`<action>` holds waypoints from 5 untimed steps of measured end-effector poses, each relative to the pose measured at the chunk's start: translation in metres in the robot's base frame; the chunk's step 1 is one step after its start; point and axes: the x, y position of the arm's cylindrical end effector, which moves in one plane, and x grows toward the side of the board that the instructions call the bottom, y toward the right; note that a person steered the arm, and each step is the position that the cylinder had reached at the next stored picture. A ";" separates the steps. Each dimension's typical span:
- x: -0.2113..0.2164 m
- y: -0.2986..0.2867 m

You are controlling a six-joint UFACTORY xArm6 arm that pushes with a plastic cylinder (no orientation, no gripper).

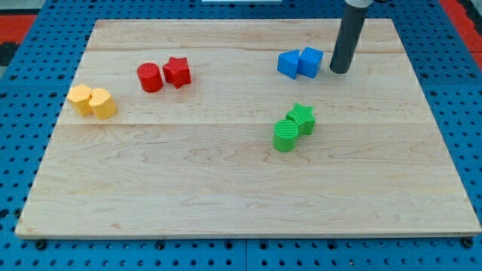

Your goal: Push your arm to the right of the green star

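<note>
The green star (303,118) lies right of the board's middle, touching a green cylinder (285,135) at its lower left. My tip (340,71) rests on the board toward the view's top right. It is above and to the right of the green star, with a clear gap between them. It stands just right of the two blue blocks (300,63).
A red cylinder (150,77) and a red star (178,71) sit together at the upper left. Two yellow blocks (93,101) lie near the left edge. The wooden board (226,203) lies on a blue pegboard surface.
</note>
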 end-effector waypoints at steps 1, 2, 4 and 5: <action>0.000 0.000; 0.014 0.000; 0.029 -0.033; 0.063 -0.015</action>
